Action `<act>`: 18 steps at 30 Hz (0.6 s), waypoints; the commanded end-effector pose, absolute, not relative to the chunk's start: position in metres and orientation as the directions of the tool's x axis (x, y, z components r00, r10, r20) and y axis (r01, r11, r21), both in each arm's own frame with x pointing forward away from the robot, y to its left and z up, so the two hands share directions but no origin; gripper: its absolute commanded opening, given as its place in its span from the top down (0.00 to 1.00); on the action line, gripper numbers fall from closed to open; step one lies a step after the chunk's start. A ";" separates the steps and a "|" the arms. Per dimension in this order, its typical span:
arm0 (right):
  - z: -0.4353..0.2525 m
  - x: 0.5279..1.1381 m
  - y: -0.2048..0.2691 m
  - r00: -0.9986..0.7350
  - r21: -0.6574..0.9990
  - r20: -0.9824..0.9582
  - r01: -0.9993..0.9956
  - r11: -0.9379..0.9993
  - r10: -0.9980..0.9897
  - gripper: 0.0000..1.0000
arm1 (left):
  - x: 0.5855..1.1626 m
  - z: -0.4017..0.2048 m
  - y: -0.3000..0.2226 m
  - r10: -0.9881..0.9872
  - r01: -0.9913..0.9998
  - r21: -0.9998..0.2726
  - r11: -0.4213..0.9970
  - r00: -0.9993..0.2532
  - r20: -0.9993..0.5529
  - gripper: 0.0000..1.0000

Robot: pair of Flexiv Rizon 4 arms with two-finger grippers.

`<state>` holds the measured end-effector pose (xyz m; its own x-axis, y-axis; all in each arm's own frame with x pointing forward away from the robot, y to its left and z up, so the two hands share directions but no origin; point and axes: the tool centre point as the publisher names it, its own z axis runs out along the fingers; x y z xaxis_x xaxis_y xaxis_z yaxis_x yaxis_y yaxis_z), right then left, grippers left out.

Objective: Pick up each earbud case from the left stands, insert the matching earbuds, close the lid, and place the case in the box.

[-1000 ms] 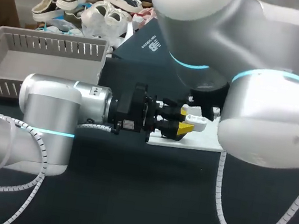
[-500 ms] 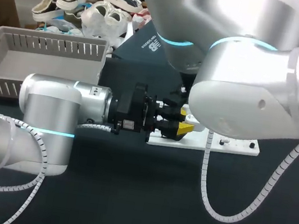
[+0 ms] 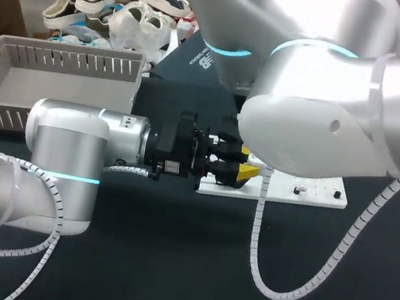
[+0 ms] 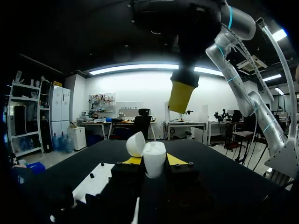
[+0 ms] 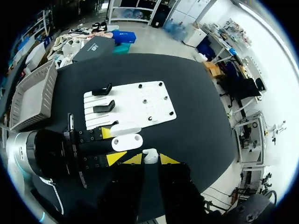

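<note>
Head view: dark surface point(image 3: 166, 266) fills the scene. Right arm point(image 3: 317, 130) comes in from the right, bulky, and covers most of the far right side. Left arm point(image 3: 60, 166) comes in from the near left and lies low over the surface, pointing right. Grey slatted box point(image 3: 69, 61) sits at the far left, well apart from both end effectors. White board point(image 3: 314, 197) lies flat right of centre, partly hidden by the right arm.

Right wrist view: two black stands point(image 5: 102, 89) sit on the board's left part.

Left end effector point(image 3: 247, 164) is over the board's left edge, closed on a white earbud case point(image 4: 154, 158), one yellow tip on each side. The case is upright with its lid point(image 4: 135, 143) tipped open.

Right end effector point(image 5: 150, 159) hangs above the case, not touching it, and grips a small white earbud point(image 5: 149, 155) between its yellow tips.
</note>
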<state>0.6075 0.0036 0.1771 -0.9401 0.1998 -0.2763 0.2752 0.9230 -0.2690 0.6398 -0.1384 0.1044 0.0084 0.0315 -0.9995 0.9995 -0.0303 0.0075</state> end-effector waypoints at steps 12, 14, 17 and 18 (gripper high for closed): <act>0.181 0.621 0.007 -0.882 -0.270 -0.182 0.470 0.841 0.435 1.00 | 0.638 0.104 -0.139 0.031 1.000 0.010 -0.025 0.010 -0.999 1.00; 0.181 0.621 0.007 -0.882 -0.270 -0.182 0.470 0.841 0.435 1.00 | 0.638 0.104 -0.139 0.031 1.000 0.010 -0.025 0.010 -0.999 1.00; 0.181 0.621 0.007 -0.882 -0.270 -0.182 0.470 0.841 0.435 1.00 | 0.638 0.104 -0.139 0.031 1.000 0.010 -0.025 0.010 -0.999 1.00; 0.181 0.621 0.007 -0.882 -0.270 -0.182 0.470 0.841 0.435 1.00 | 0.638 0.104 -0.139 0.031 1.000 0.010 -0.025 0.010 -0.999 1.00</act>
